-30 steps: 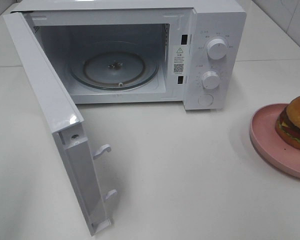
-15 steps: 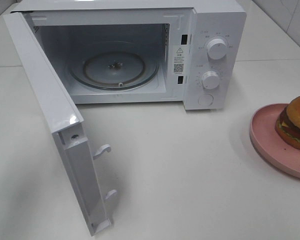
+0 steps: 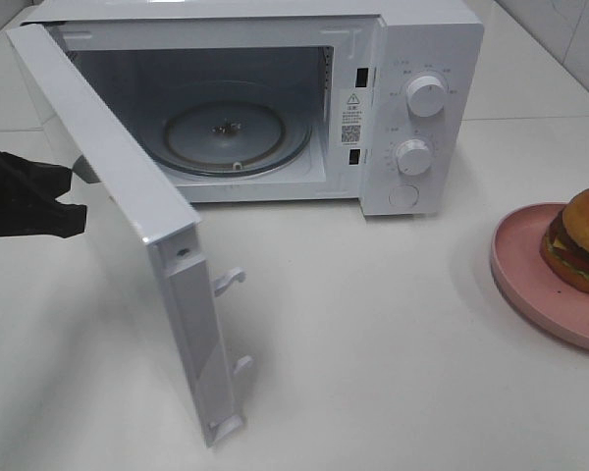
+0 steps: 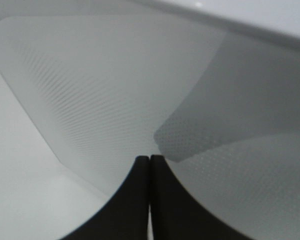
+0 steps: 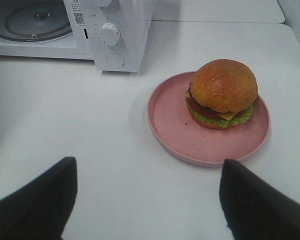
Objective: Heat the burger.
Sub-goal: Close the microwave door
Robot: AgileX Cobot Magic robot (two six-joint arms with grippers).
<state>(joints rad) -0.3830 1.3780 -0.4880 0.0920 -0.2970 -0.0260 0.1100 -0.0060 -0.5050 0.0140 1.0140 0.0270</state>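
Peering past my own left gripper [image 4: 149,165], I see almost nothing but the perforated window of the microwave door [image 4: 115,90] filling the wrist view; my two dark fingers [image 4: 132,200] sit pressed flat together with nothing between them, tips right at the door's outer face. From the high camera that arm is only a black mass cut off by the frame's left edge, its tip [image 3: 79,167] visible just left of the door [image 3: 128,196], but whether it actually touches the panel I cannot tell. My right gripper [image 5: 147,200] shows only as two dark finger ends at the corners of its wrist view — spread wide, holding nothing — and it is out of the high camera's sight altogether. The burger [image 5: 222,92] sits on the pink plate [image 5: 170,125], toward the plate's far side, on the table to the right of the microwave [image 3: 422,59]; in the high view both are clipped by the right edge. Inside the open cavity the glass turntable [image 3: 226,137] lies bare. Bare white tabletop [image 3: 373,324] stretches between the door's latch edge, with its two hooks [image 3: 231,282], and the plate.
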